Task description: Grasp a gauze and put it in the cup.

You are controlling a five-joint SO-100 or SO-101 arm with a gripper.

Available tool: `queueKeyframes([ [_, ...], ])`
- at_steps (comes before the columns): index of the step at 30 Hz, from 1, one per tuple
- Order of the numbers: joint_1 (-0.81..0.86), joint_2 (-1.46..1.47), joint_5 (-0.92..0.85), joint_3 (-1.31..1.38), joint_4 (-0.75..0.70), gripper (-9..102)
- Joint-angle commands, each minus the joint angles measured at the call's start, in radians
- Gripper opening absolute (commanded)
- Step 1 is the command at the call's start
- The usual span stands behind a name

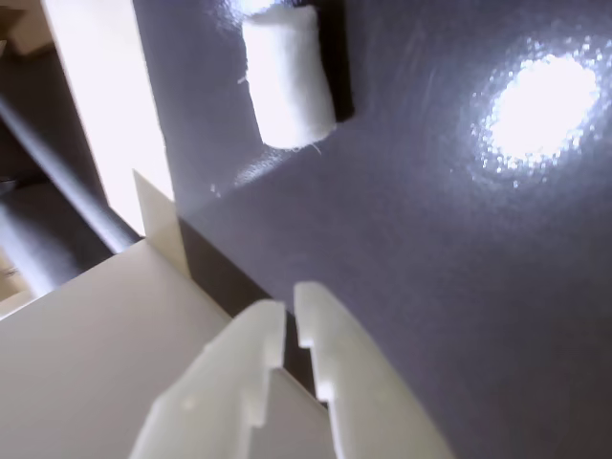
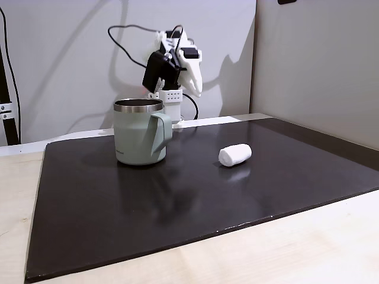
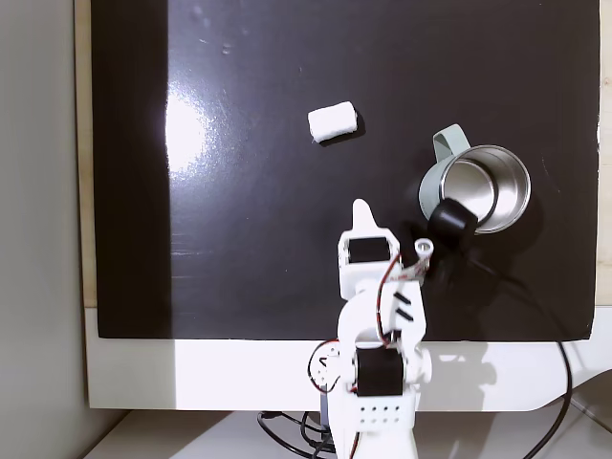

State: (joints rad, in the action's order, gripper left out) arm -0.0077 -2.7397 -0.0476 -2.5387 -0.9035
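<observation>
Gauze (image 1: 287, 78) lies on its side on the dark mat (image 1: 459, 268), well ahead of the fingers (image 1: 290, 311), which are closed and empty. It looks light, soft and squashable; pinching across its middle seems safest. Cup (image 2: 140, 139) stands off to one side.

white gauze (image 2: 235, 155) roll on its side, sage cup (image 2: 140, 139) upright nearby

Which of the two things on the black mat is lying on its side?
The gauze, a small white roll, lies on its side; the green cup stands upright, its mouth open upward.
</observation>
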Motion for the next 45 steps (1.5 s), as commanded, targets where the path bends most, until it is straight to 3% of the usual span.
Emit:
queueKeyframes([
  [1,-0.006,0.21,-0.014,0.252,-0.052,1],
  [11,-0.003,0.686,-0.169,0.709,-0.278,18],
  [22,0.032,0.977,-0.216,0.902,-0.308,26],
  [26,0.023,1.181,-0.207,1.065,-0.382,30],
  [45,-0.063,1.6,-0.179,1.259,-0.307,31],
])
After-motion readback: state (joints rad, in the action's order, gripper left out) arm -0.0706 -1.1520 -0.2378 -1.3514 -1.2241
